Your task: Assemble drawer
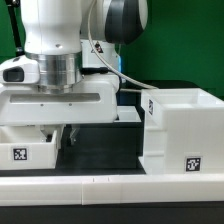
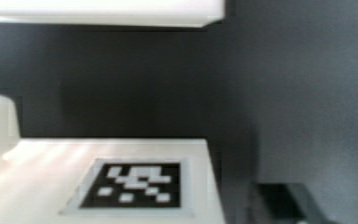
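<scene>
Two drawer parts are spotted on the worktop [image 1: 108,150].
The small tray [image 1: 25,148] is placed at the exterior view's left, the big housing [image 1: 185,125] apart at its right; the jaws are poised just beside the tray, and they are partly open.

White arm [image 1: 55,25], black joint [image 1: 125,20], white hand [image 1: 65,138]

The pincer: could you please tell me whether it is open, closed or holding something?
Pincer: partly open; it sits low beside the small tray.
</scene>
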Motion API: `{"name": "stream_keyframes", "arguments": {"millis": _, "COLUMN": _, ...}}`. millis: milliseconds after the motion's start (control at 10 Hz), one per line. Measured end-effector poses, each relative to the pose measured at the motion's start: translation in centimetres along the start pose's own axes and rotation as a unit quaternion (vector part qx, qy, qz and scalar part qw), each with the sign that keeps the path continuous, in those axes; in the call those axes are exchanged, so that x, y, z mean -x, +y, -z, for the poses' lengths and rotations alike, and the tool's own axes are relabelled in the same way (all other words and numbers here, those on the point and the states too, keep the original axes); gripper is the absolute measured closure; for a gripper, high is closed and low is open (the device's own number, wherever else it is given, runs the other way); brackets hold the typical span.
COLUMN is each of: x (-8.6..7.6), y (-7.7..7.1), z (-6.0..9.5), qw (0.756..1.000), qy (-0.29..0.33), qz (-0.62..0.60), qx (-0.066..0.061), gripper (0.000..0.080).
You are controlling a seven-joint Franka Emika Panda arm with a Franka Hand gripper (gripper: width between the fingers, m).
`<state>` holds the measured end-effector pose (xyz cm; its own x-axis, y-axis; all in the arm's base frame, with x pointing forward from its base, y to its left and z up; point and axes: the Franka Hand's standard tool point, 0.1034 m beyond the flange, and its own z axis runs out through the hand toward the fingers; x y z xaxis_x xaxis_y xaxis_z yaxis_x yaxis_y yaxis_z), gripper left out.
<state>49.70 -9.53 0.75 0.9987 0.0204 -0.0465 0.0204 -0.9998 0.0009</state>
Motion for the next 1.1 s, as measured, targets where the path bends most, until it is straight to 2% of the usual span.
{"name": "stream_keyframes", "arguments": {"millis": 100, "x": 0.1, "y": 0.0, "z": 0.0, "qw": 1.0, "qy": -0.001, "qz": 0.0, "qx": 0.0, "gripper": 0.0721}}
{"name": "stream_keyframes", "arguments": {"millis": 200, "x": 0.0, "y": 0.0, "z": 0.0, "qw": 1.0, "qy": -0.001, "qz": 0.0, "qx": 0.0, "gripper": 0.076}}
{"name": "stream_keyframes", "arguments": {"millis": 900, "x": 0.0, "y": -0.1, "z": 0.1, "qw": 1.0, "qy": 0.0, "qz": 0.004, "qx": 0.001, "gripper": 0.0758}}
{"name": "stream_keyframes", "arguments": {"millis": 1100, "x": -0.7, "y": -1.5, "z": 1.7, "qw": 0.998, "qy": 0.011, "qz": 0.059, "qx": 0.009, "gripper": 0.0758}}
